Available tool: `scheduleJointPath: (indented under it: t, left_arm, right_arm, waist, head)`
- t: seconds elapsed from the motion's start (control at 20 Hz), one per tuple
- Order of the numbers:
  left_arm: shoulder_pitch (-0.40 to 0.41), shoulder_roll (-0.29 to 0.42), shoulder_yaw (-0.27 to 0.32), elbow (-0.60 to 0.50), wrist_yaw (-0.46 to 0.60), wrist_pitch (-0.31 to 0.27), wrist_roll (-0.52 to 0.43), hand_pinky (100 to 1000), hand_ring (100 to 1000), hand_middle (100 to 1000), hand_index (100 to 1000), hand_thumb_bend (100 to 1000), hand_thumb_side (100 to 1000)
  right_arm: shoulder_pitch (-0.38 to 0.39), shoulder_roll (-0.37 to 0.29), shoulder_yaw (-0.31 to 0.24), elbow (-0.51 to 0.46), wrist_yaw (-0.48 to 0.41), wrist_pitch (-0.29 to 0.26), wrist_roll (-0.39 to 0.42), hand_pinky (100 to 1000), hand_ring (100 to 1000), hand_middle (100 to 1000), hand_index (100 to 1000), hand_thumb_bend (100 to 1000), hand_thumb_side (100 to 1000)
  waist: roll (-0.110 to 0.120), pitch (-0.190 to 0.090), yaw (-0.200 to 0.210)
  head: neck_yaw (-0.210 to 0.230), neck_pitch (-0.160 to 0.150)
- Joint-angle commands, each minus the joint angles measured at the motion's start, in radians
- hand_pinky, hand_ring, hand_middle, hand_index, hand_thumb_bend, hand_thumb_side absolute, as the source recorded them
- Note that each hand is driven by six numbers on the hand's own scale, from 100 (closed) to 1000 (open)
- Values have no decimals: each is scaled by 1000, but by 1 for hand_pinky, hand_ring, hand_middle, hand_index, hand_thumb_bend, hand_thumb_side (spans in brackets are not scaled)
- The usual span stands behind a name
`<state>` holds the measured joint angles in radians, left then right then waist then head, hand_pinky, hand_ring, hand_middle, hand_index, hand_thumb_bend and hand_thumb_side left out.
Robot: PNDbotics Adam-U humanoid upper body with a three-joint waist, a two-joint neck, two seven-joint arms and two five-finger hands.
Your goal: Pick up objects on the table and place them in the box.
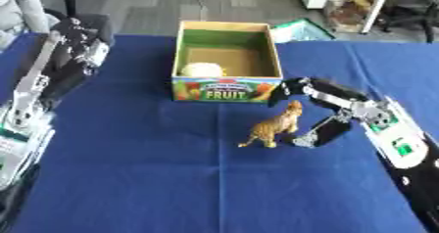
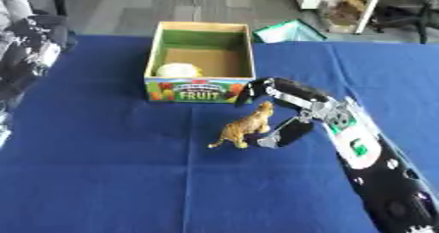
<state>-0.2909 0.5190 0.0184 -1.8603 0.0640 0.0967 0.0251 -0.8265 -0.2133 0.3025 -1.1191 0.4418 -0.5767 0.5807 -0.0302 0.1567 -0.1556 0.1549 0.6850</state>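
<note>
Left eye view: left hand indistinct.

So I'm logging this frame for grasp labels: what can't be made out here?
- Right hand: contact with the toy tiger unclear, blurred in both views.
- Pale round thing in the box: too blurred to identify.
- Left hand: finger pose unreadable; cut off in right eye view.

There is one orange striped toy tiger, one open cardboard fruit box and one pale round object inside.
</note>
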Motion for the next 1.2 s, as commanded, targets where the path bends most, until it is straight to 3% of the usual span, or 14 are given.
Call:
scheduleJointPath:
  t: [0.05, 0.85, 1.2]
  left_arm:
    - [-10, 16, 2, -19, -6, 1, -2, 725, 682, 694, 781, 230, 523]
    - [-12, 16, 3, -21, -3, 2, -1, 726, 683, 694, 781, 219, 526]
    - [-13, 13, 0, -20, -6, 2, -3, 727, 679, 695, 781, 208, 529]
  right_arm:
    - [-13, -2, 4, -28, 12, -330, 326, 783, 871, 735, 761, 422, 134]
    - [-7, 9, 15, -20, 49, -330, 326, 778, 867, 724, 761, 420, 128]
    - [3, 24, 3, 19, 143, -330, 290, 777, 865, 695, 763, 420, 129]
  waist:
    - [2, -15, 2]
    - [1, -13, 4]
    - [5, -12, 8]
  head:
    - [-5, -3]
    - [-6, -3]
    - [-15, -6]
